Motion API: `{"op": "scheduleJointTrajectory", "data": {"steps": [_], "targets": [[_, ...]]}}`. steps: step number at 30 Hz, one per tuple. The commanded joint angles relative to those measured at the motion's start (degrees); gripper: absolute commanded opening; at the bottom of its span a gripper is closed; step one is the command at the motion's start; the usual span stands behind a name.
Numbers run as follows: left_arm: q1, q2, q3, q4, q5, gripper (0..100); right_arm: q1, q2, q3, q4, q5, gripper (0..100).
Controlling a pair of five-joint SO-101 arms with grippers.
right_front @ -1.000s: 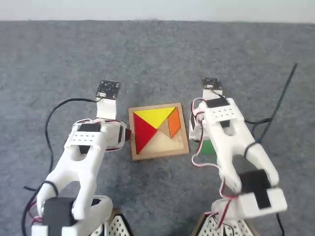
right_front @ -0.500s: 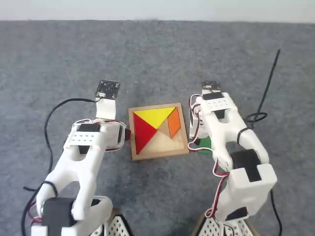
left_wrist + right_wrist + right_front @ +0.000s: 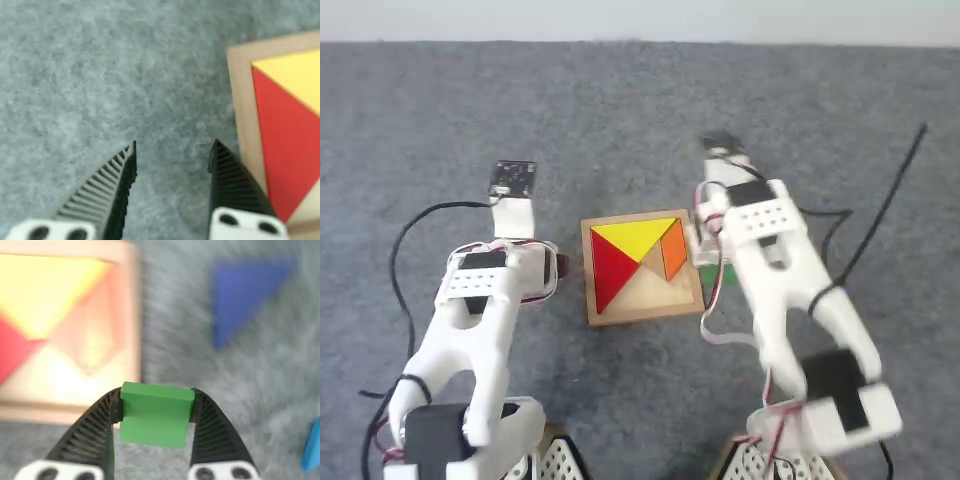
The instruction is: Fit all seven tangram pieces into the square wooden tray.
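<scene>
right hand [image 3: 156,395]: fingers clamped on the green piece [image 3: 156,413], one finger on each side of it. the piece is held above the grey worktop [image 3: 470,110], just beside the outer rim of the square wooden tray [image 3: 645,312], not inside it.

left hand [image 3: 174,147]: fingers apart, nothing between them, over bare worktop next to the tray's opposite rim.

tray contents: yellow triangle [image 3: 632,236] along the far edge, red triangle [image 3: 610,272] along the edge on the left arm's side, orange piece [image 3: 673,250] against the edge on the right arm's side. bare wood shows in the rest of the tray.

loose on the worktop, right wrist view: blue triangle [image 3: 245,292] apart from the tray; a lighter blue piece [image 3: 312,450] at the frame edge, shape unclear.
</scene>
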Motion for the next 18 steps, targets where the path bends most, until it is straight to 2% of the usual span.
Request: {"op": "scheduleJointTrajectory", "data": {"steps": [1,5,7,12,18], "targets": [[-0.6,-2.0,-2.1,-1.4,1.0,23,-6.5,-9.3,-1.5,-0.3,10.5,0.6],[-1.2,-2.1,-2.2,-1.4,1.2,23,-11.9,-5.1,-5.9,0.4,20.3,0.6],[-3.8,-2.1,-2.9,-1.5,1.3,23,-14.2,-0.9,-8.4,1.2,24.3,0.6],[-9.6,-2.1,-4.1,-1.3,3.8,23,-17.7,8.7,-13.1,1.5,29.5,0.6],[-10.5,-2.1,-5.0,-1.2,4.0,23,-20.4,13.6,-14.2,1.1,34.7,0.6]]}}
